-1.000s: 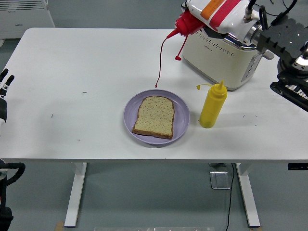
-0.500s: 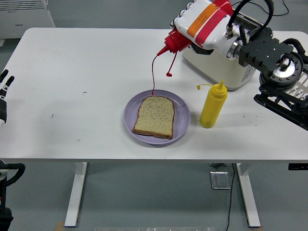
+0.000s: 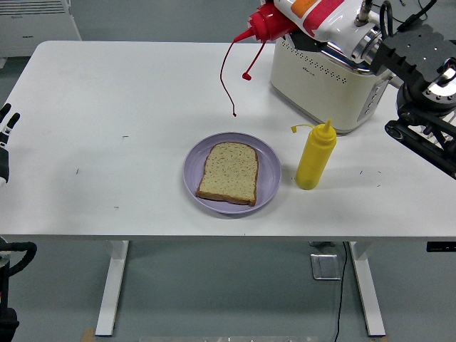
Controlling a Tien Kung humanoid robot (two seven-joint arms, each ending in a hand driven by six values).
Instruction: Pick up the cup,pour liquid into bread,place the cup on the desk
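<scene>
Right robot hand [image 3: 340, 20]: I see it at the top right, above the counter's far side, wrapped around the body of the ketchup bottle; the fingers themselves are mostly out of my view, but the bottle hangs in its grip.
Ketchup bottle [image 3: 313, 13]: held tipped on its side, its red nozzle [image 3: 258, 27] pointing left, away from the robot hand; a thin red string [image 3: 225, 71] dangles from the tip.
Bread slice [image 3: 229, 172]: lies flat on the purple plate [image 3: 268, 174], below and left of the robot hand, well apart from the nozzle.
Mustard bottle [image 3: 314, 155]: stands upright on the counter [image 3: 128, 114], just right of the plate, below the robot hand.
Toaster [image 3: 329, 80]: cream-coloured, directly under the robot hand, behind the mustard bottle.
Left robot hand [image 3: 6, 139]: I see it resting at the left edge, fingers relaxed, holding nothing.
</scene>
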